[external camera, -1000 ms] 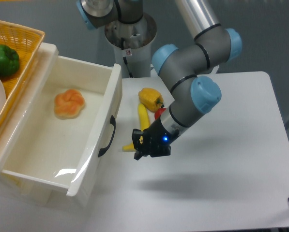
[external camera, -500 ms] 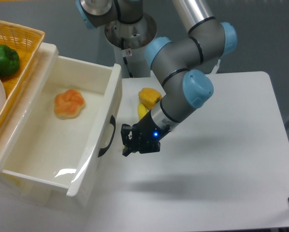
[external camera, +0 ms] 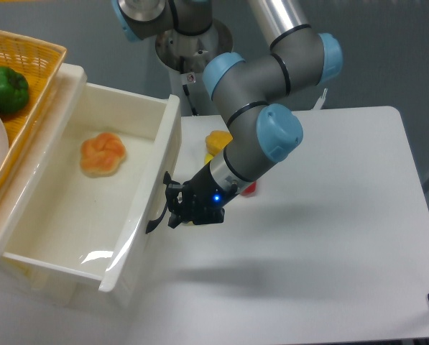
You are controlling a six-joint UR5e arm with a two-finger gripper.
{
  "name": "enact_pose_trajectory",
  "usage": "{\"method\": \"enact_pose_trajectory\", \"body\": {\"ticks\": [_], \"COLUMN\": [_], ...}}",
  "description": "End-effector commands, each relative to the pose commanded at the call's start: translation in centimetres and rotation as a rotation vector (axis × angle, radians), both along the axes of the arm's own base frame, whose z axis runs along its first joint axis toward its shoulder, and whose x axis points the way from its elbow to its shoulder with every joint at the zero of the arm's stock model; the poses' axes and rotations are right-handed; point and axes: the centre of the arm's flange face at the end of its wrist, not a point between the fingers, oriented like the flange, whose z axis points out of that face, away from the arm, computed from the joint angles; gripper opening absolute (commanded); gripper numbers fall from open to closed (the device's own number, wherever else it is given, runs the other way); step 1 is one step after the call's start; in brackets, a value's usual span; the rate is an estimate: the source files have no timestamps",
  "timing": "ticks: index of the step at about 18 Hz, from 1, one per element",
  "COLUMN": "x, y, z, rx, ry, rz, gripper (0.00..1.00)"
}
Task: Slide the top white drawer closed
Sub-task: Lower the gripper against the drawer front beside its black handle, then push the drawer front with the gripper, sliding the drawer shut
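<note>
The glossy white plastic top drawer (external camera: 92, 208) stands pulled far out, filling the left and lower left of the frame, its flat front and black curved handle (external camera: 159, 208) facing right. The black two-finger gripper (external camera: 175, 208) sits at frame centre, fingertips right at that handle; its jaws are together. An orange round bread-like object (external camera: 103, 154) lies inside the drawer.
</note>
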Motion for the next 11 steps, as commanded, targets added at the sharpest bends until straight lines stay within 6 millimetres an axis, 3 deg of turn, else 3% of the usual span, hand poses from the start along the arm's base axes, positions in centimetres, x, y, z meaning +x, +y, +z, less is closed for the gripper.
{"method": "enact_pose_trajectory", "body": {"ticks": [11], "x": [1.4], "y": [0.1], "z": [0.8], "rx": [-0.013], "ry": [-0.016], "rz": [-0.017], "gripper": [0.0]}}
